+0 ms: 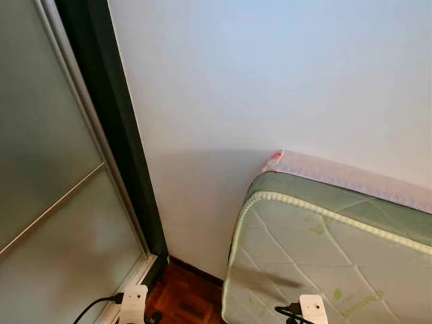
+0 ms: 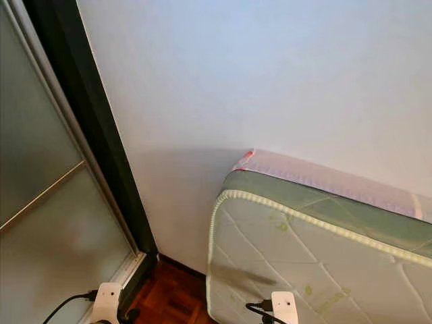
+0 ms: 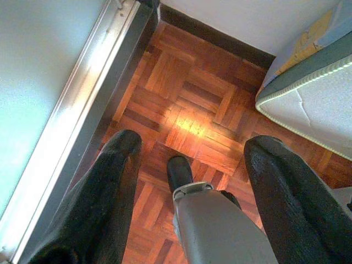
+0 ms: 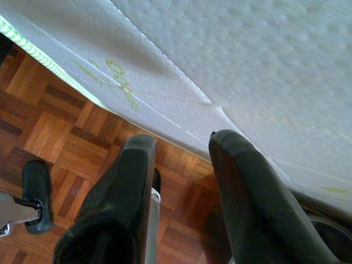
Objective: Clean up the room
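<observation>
A bare white wall (image 1: 270, 74) fills the upper scene. Against it leans a quilted mattress (image 1: 324, 256) — green piping along its edge, a pink layer behind. At left stands a frosted glass door (image 1: 47, 202) in a dark frame; below, parquet floor (image 3: 192, 110).

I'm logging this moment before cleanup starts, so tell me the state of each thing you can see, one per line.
Mattress: bare, standing on edge, its corner near the wall.
Sliding door: frosted panel, shut as far as the frame shows.
Parquet floor: bare between door track and mattress.
Left end effector: open, holding nothing, above the floor.
Right end effector: open, holding nothing, at the mattress edge.
</observation>
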`<state>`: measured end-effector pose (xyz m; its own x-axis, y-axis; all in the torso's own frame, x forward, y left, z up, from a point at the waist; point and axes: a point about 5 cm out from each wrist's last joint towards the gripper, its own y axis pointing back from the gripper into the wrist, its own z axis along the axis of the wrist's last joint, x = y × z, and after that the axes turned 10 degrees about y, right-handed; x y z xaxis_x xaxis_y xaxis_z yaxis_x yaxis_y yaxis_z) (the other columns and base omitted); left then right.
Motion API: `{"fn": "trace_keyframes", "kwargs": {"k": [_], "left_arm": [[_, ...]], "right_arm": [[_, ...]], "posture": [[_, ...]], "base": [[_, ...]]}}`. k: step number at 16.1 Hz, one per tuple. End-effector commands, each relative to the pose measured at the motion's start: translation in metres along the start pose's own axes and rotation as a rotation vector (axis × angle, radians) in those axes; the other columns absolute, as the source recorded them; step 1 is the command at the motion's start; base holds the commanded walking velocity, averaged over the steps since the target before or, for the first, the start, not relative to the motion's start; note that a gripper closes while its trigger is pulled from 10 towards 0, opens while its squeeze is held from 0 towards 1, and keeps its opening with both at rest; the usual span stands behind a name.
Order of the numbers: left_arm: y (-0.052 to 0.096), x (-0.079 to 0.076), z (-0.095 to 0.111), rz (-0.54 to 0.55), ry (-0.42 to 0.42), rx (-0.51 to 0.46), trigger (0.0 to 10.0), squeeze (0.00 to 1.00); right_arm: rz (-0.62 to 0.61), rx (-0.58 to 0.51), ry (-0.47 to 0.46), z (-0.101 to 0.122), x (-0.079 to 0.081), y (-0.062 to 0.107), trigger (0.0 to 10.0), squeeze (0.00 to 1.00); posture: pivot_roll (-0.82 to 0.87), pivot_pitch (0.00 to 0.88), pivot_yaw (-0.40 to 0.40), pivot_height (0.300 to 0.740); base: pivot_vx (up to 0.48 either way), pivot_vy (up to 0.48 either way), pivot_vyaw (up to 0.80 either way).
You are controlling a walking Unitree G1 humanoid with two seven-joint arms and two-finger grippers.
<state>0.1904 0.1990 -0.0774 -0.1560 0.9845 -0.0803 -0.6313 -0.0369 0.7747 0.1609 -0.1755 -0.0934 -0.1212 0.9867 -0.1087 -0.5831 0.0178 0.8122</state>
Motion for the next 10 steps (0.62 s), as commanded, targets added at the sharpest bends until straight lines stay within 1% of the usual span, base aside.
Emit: {"fn": "trace_keyframes", "kwargs": {"k": [1,10], "left_arm": [[0.0001,-0.0005,-0.0016,-0.001,-0.002,0.007,10.0,0.00],[0.0001,-0.0005,-0.0016,-0.001,-0.002,0.007,10.0,0.00]], "right_arm": [[-0.005,0.005,0.014,-0.0003,-0.0012,0.0000,10.0,0.00],[-0.005,0.005,0.014,-0.0003,-0.0012,0.0000,10.0,0.00]], "posture": [[-0.04,0.000,-0.052,0.740],[-0.04,0.000,-0.052,0.740]], "base": [[0.000,0.000,0.00],[0.000,0.000,0.00]]}}
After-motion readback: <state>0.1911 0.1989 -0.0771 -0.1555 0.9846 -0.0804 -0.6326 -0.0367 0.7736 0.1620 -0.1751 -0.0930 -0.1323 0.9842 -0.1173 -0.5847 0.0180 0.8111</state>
